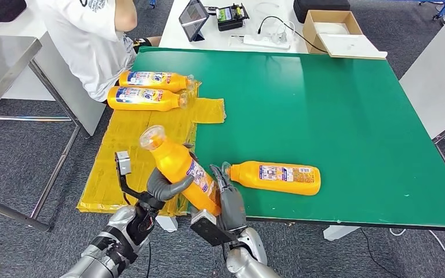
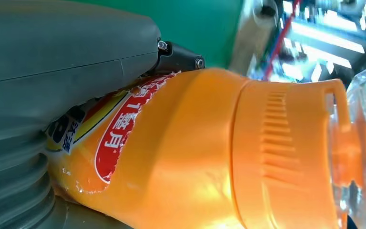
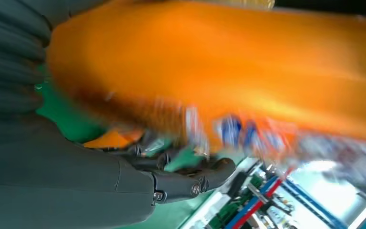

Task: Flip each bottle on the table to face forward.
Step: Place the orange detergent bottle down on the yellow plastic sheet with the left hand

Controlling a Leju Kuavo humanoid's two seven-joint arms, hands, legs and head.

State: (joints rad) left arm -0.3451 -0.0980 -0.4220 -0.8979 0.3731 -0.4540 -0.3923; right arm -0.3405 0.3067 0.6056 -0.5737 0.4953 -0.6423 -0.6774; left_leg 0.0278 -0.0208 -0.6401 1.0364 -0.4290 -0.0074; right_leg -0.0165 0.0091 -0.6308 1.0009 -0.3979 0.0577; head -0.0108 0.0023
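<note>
My left hand grips an orange bottle in the air over the table's near edge, tilted, its clear cap up and to the left. The left wrist view shows the bottle's red label under my forefinger. My right hand stands beside the bottle's lower end with its fingers stretched up along it. The right wrist view is blurred: the bottle lies just over the dark fingers. A second orange bottle lies on its side on the green table, label up, just right of my right hand.
Two more orange bottles lie side by side on a yellow sheet at the table's left. A person in a white shirt sits at the far left corner. A cardboard box and a tablet sit beyond.
</note>
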